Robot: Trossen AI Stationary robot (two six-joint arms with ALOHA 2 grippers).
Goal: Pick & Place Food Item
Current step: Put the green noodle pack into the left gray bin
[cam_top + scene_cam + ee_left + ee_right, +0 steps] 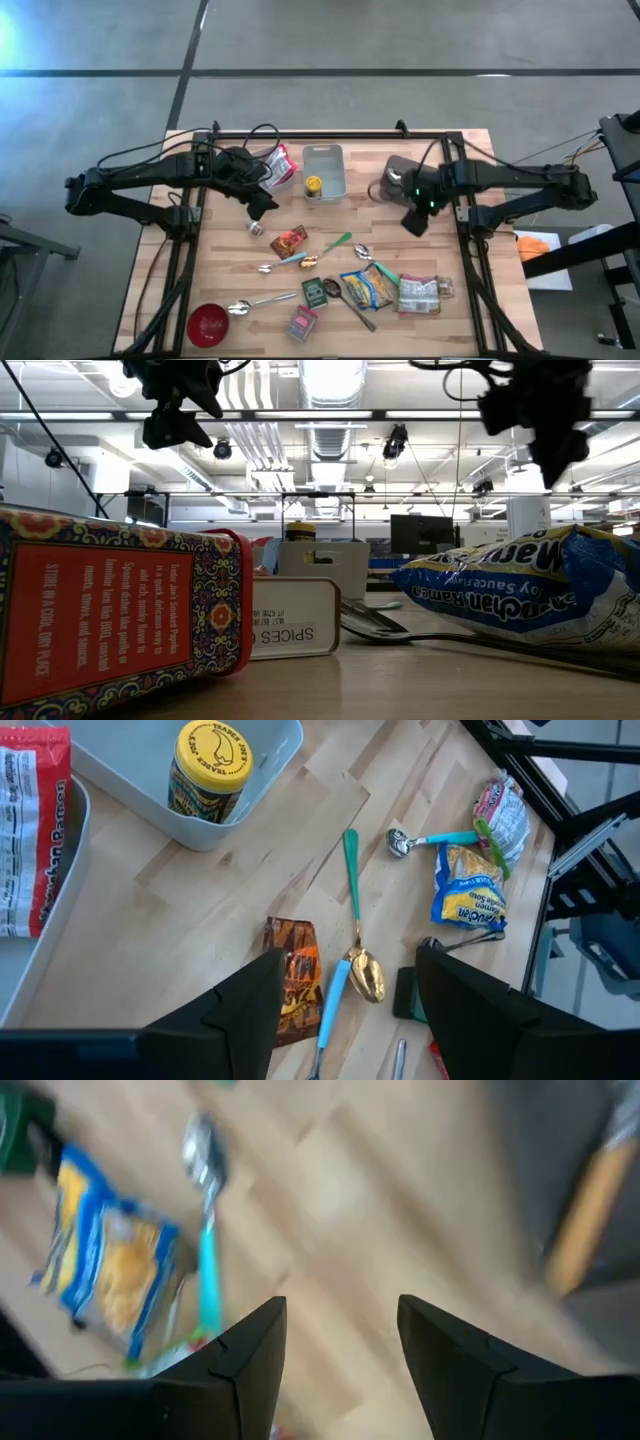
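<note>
Two hands hang above the bench, both spread and holding nothing. The left hand (262, 207) sits over bare wood beside the far-left part of the clutter; between its fingers (240, 1010) the wrist view shows an orange snack packet (290, 980) and a silver spoon with a blue handle (352, 982) lying just beside it, with a green-handled gold spoon (351, 870) next to it. The right hand (415, 222) hovers on the other side, near a dark bin (393, 172) with a wooden-handled utensil in it; its fingers (245, 1360) are apart over bare wood.

Outward from the left hand, a white bin (324, 170) stands at the far middle of the bench with a yellow-lidded jar (313, 186) inside it, and a red-and-white ramen packet (280, 166) lies in a tray just left of the bin, next to the left arm.

Nearer the front lies the rest: a blue-and-yellow ramen packet (370, 288), a green-and-pink packet (420, 294) touching its right edge, a teal-handled spoon (364, 252) above them, a green tin (316, 291), a small patterned box (302, 322), a long silver spoon (258, 303) and a red bowl (209, 324) at the front left. Nothing lies directly under either hand.
</note>
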